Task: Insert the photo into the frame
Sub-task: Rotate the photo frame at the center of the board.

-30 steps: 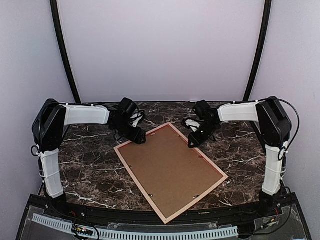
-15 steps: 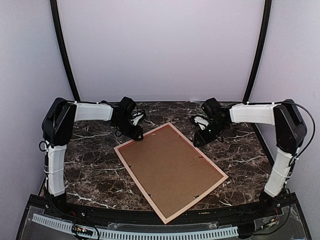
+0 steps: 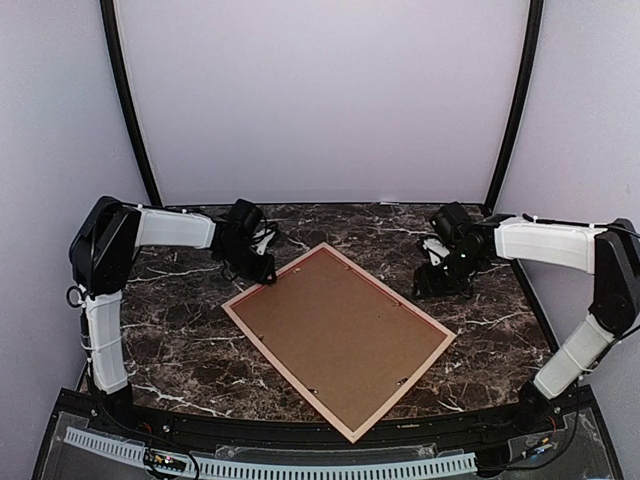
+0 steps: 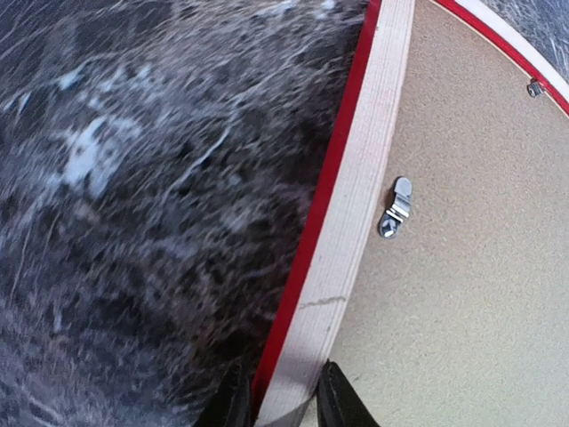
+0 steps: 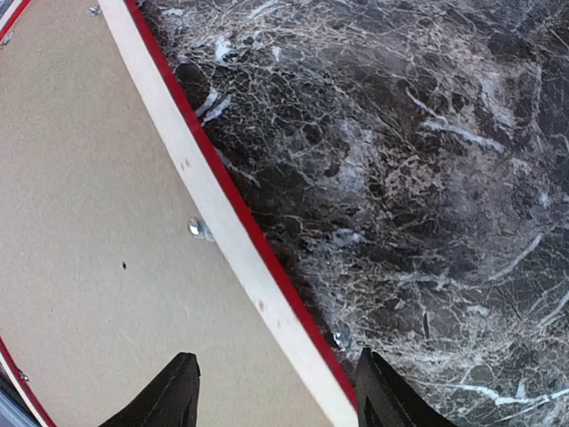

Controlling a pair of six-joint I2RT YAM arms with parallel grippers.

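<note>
**A:** Your left end effector (image 4: 283, 405) is pinched on the frame (image 4: 373, 133) at its far-left rail. The right end effector (image 5: 276, 378) gapes wide, holding nothing, just right of the frame.

**B:** The frame's face down mid-tabletop (image 3: 180, 350) with the backing board (image 3: 340, 335) in, and I can't see the photo. Tug that one rail and it'll likely pivot or slip on the slick marble. Plain pale walls (image 3: 320, 100) all round.

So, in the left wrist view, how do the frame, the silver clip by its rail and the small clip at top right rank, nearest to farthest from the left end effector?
From the left end effector:
1. frame: its pale rail sits between the fingers, bottom centre.
2. silver clip: mid-picture, on the brown board beside the rail.
3. small clip: far top right.
</note>
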